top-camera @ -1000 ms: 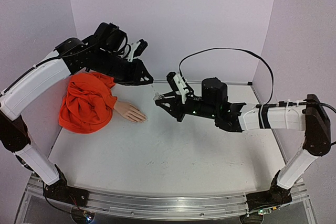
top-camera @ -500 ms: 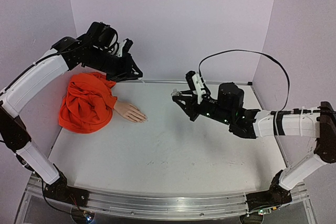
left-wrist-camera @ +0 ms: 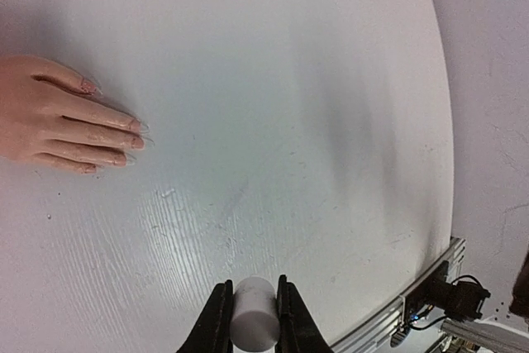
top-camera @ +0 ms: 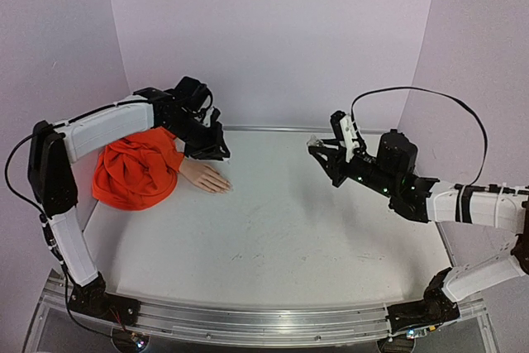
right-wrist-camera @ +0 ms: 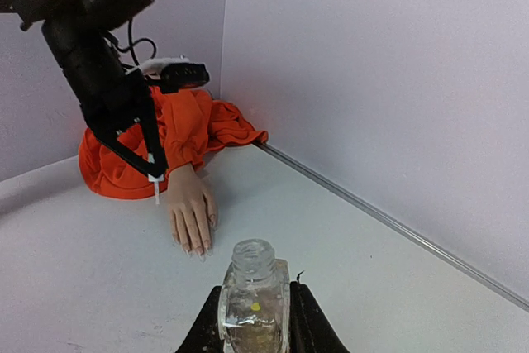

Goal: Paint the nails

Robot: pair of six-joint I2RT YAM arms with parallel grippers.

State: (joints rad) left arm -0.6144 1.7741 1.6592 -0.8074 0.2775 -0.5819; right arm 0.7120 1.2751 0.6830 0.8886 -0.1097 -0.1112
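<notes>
A small pale peach mannequin hand (top-camera: 205, 178) lies palm down on the white table, its wrist in an orange cloth sleeve (top-camera: 136, 167). Its tiny nails (left-wrist-camera: 136, 133) show at the fingertips in the left wrist view. The hand also shows in the right wrist view (right-wrist-camera: 190, 208). My left gripper (top-camera: 218, 151) hovers near the hand's fingertips, shut on a white brush cap (left-wrist-camera: 252, 320); its thin white tip (right-wrist-camera: 155, 192) points down. My right gripper (top-camera: 321, 148) is at the back right, shut on a small clear open bottle (right-wrist-camera: 254, 303), held upright above the table.
Lilac walls close in the table at the back and both sides. A metal strip (right-wrist-camera: 372, 217) runs along the back edge. A metal rail (top-camera: 248, 320) lines the front edge. A black cable (top-camera: 413, 93) loops above my right arm.
My right gripper has drawn back to the right with the bottle. My left gripper has come down from high near the back wall to near the mannequin hand's fingertips.
</notes>
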